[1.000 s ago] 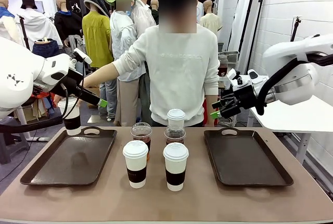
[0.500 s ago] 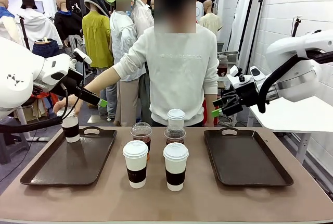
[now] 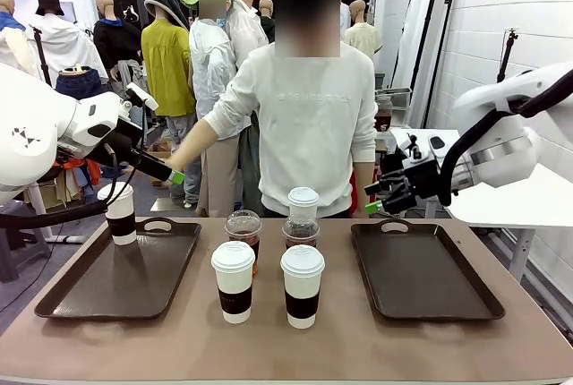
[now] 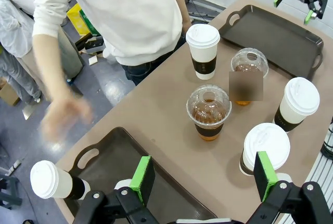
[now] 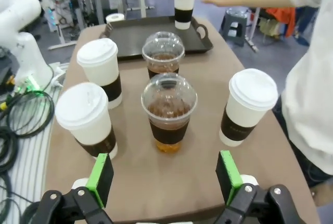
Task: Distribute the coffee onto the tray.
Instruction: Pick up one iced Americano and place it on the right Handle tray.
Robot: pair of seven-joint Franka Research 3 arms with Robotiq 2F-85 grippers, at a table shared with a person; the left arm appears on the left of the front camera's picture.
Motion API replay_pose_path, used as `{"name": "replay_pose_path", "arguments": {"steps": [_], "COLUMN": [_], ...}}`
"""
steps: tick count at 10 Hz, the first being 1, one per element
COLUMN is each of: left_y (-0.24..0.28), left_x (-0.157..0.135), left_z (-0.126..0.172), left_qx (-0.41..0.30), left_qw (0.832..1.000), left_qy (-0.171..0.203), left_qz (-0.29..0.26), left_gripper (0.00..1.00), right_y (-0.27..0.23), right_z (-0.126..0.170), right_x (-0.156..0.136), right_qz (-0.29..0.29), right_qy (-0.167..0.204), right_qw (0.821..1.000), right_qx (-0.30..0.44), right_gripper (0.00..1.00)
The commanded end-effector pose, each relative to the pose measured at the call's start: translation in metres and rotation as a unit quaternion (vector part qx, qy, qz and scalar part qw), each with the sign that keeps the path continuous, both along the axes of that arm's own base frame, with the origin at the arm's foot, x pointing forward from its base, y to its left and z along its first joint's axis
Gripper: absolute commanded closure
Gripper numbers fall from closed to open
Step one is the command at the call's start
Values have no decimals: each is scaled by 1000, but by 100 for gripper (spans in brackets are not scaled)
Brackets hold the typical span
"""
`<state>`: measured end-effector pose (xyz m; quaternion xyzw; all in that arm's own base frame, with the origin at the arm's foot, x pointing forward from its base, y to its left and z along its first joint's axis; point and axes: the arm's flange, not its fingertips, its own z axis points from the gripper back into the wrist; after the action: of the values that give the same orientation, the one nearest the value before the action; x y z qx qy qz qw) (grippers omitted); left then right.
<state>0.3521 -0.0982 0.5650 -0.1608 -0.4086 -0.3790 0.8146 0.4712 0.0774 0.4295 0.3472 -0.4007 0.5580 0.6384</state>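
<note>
Light is bright and even, coming from above. The cups (image 3: 234,279) give only short, soft shadows on the table (image 3: 179,345). In the left wrist view the person's hand (image 4: 65,117) is smeared by motion. Both wrist views bend near their edges.

left arm (image 3: 54,130): white rounded shell, small dark markings on its side, thin black cable (image 3: 63,215) looping beneath.
left gripper (image 4: 203,177): black frame with round screw heads, bright green pads (image 4: 141,178).
right arm (image 3: 501,139): glossy white shell, thick black hose (image 3: 470,139) arching over it.
right gripper (image 5: 164,177): black linkage, green pads (image 5: 227,174), round screws.
person (image 3: 309,125): off-white long-sleeved sweatshirt, faint lettering across the chest, ribbed hem, dark trousers.
</note>
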Motion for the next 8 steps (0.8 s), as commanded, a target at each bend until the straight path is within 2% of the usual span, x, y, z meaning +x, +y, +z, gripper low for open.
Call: {"name": "replay_pose_path", "arguments": {"steps": [1, 2, 3, 4, 5, 8], "left_y": [1, 1, 1, 1, 1, 1], "left_x": [1, 1, 1, 1, 1, 1], "left_z": [-1, -1, -1, -1, -1, -1], "left_qx": [1, 1, 1, 1, 1, 1], "left_qw": [1000, 1000, 1000, 1000, 1000, 1000], "left_qy": [-2, -2, -2, -2, -2, -2], "left_qz": [-6, -6, -6, -6, -6, -6], "left_gripper": [0, 0, 0, 0, 0, 0], "right_y": [-4, -4, -3, -1, -1, 7], "right_z": [-28, -42, -58, -68, -79, -100], "right_x": [13, 14, 18, 21, 24, 24], "right_qz": [5, 16, 31, 31, 19, 2], "right_qy": [-37, -37, -16, -5, -13, -1], "right_qw": [999, 999, 999, 998, 998, 996], "right_qx": [27, 36, 39, 48, 62, 85], "right_gripper": [0, 0, 0, 0, 0, 0]}}
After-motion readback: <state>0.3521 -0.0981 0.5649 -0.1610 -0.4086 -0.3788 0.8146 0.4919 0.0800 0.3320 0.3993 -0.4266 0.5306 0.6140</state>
